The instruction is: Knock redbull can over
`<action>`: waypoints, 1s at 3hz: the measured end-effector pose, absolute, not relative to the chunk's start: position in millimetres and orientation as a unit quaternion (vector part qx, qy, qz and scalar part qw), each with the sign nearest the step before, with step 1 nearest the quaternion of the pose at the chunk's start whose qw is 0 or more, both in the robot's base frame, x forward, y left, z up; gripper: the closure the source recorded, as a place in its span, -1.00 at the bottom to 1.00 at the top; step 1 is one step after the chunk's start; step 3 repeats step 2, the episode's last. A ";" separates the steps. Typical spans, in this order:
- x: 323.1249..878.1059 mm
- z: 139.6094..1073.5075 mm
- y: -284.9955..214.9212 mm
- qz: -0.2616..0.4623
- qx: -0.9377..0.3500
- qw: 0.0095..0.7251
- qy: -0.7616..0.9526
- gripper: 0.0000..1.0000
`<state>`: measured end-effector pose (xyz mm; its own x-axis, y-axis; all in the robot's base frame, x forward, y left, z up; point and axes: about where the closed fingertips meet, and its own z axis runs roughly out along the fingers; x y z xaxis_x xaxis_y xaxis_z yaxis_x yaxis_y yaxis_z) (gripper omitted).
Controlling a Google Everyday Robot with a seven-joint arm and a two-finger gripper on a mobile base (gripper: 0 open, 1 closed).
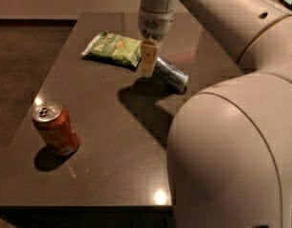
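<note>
An orange-red soda can (55, 134) is stood upright at the front left of the table (112, 165), and a green snack bag (113, 49) is laid flat farther back. The gripper (148, 63) is held just right of the bag, at the left end of the redbull can (171, 73), which is laid over on its side. Whether the gripper is opened or closed cannot be told.

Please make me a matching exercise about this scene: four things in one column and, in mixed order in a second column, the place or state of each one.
Things:
1. redbull can
2. orange-red soda can
3. green snack bag
4. gripper

Places or states:
a. standing upright, near left part of the table
b. lying flat at the far side
c. tipped over, not upright
d. hanging down between the bag and the tipped can

Pairs: 1-c, 2-a, 3-b, 4-d
</note>
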<state>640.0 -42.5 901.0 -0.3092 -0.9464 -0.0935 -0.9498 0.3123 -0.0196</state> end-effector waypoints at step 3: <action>639.4 885.4 -39.7 0.026 -0.591 0.041 0.805 -1.00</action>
